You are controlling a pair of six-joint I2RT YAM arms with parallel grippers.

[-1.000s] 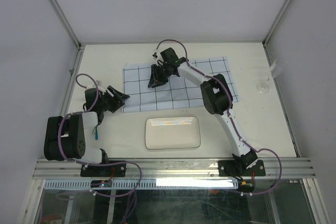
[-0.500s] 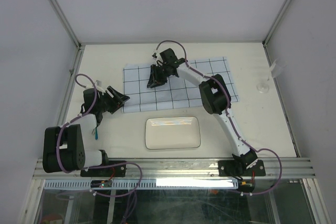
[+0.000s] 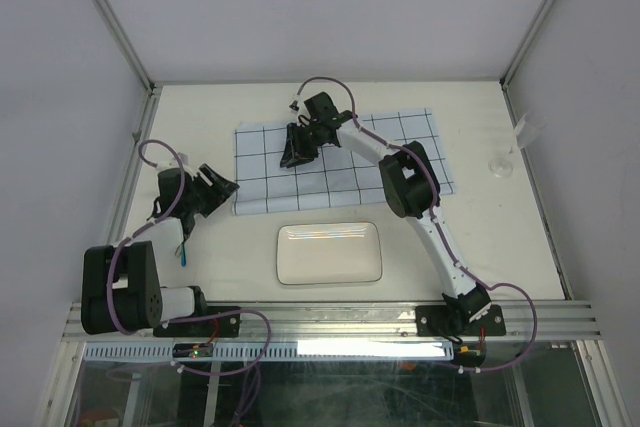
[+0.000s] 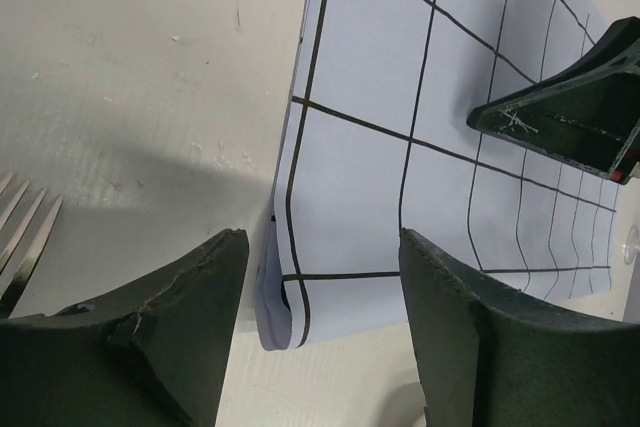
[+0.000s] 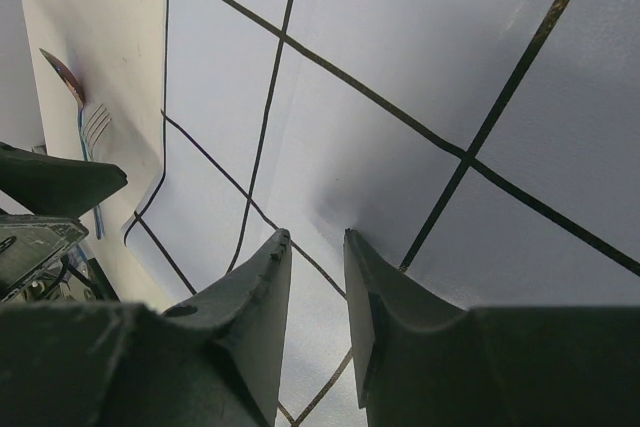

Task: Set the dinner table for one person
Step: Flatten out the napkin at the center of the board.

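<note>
On the dinner table [image 3: 195,117] lies a pale-blue cloth [image 3: 345,162] with dark grid lines. Its near-left corner [image 4: 285,322] is curled over on itself. My left gripper [image 3: 220,187] is open just off that corner, and the curled edge shows between its jaws [image 4: 320,242] untouched. My right gripper [image 3: 297,155] stands over the cloth's back-left part. Its fingers [image 5: 316,237] are a narrow gap apart, with the tips pressed onto the cloth [image 5: 400,67] and nothing between them. A white rectangular plate [image 3: 330,253] sits in front of the cloth.
A fork [image 3: 184,250] with a teal handle lies on the table left of the plate; its tines [image 4: 25,232] show beside my left finger. A clear glass [image 3: 499,162] stands near the right rail. Aluminium rails edge the table.
The left arm has folded back toward its base and its gripper has drawn slightly left, away from the cloth's corner. The right arm and cloth have not moved.
</note>
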